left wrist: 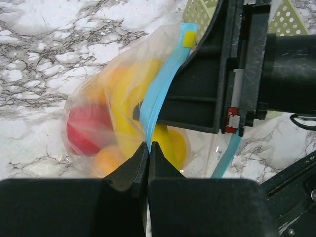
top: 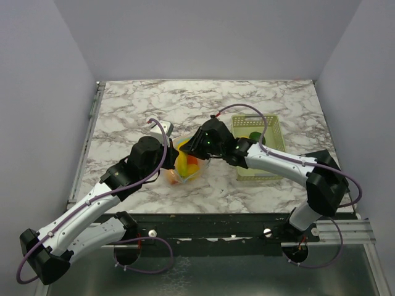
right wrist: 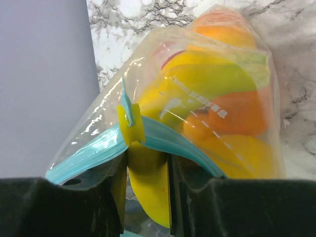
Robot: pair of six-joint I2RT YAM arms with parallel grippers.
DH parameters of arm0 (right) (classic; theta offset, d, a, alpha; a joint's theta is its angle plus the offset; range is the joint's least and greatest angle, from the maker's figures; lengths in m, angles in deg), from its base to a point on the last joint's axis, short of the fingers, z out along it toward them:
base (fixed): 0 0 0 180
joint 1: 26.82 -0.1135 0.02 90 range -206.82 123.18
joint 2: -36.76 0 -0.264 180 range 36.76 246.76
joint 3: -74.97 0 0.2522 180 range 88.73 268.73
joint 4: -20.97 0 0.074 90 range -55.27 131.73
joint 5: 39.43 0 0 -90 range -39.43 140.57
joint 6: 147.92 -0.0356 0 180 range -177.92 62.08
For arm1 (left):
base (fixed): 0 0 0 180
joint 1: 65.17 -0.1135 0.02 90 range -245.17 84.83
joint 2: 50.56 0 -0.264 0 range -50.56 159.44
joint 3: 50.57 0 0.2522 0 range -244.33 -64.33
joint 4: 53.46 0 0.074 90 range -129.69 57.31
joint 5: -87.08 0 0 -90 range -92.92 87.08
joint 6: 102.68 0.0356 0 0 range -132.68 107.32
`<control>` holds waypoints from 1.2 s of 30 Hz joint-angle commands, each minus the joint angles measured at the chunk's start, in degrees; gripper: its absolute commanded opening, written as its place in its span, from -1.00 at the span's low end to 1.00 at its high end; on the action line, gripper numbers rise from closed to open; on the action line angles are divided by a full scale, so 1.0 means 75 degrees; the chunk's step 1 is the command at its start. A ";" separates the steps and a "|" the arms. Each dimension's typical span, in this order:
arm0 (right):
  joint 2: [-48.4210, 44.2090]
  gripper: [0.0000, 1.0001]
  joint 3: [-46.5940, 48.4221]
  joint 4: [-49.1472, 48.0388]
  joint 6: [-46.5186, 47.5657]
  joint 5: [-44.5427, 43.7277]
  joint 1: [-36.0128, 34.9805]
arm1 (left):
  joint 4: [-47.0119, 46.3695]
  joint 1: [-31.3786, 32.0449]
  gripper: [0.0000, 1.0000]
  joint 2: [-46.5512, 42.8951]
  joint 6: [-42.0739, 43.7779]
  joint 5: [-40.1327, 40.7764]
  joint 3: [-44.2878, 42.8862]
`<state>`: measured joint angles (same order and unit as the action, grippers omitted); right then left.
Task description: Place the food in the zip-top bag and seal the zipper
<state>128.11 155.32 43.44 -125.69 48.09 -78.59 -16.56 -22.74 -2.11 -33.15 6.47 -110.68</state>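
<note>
The clear zip-top bag (top: 187, 168) lies at the table's middle and holds the food: a red apple (left wrist: 86, 129), a banana (left wrist: 126, 118), an orange (left wrist: 106, 160) and a lemon (left wrist: 176, 144). My left gripper (left wrist: 148, 144) is shut on the light blue zipper (left wrist: 159, 96) near one end of the mouth. My right gripper (right wrist: 147, 163) holds a yellow piece of food at the bag's mouth, with the blue strip (right wrist: 185, 144) running across its fingers. In the top view the two grippers meet over the bag, the left (top: 175, 150) and the right (top: 197, 148).
A pale yellow-green slotted basket (top: 271, 132) stands right of the bag, under my right arm, with a green piece (top: 254, 135) in it. Its corner shows in the left wrist view (left wrist: 196, 11). Marble table all round, grey walls behind.
</note>
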 commanded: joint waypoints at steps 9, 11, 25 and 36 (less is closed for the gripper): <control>0.0844 -0.99 0.0656 -0.0675 0.2045 0.1123 -0.0146 | -0.0161 -0.0042 -1.00 0.0044 0.0051 -0.0208 0.0109; 0.0983 -0.99 0.0764 -0.0661 0.2315 0.1507 -0.0152 | -0.0165 -0.0034 -1.00 0.0052 0.0054 -0.0220 0.0104; 0.1395 -0.25 0.1104 0.0088 0.2834 0.1794 -0.0223 | -0.0155 -0.0044 -1.00 0.0115 0.0071 -0.0186 0.0103; 0.0508 0.39 0.1338 0.0857 0.2990 0.1055 -0.0303 | -0.0159 -0.0037 -1.00 0.0027 0.0068 0.0014 0.0113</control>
<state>136.24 162.64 46.02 -104.62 57.75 -79.38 -16.12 -23.07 -1.39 -32.78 6.45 -110.35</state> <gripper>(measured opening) 0.686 0.006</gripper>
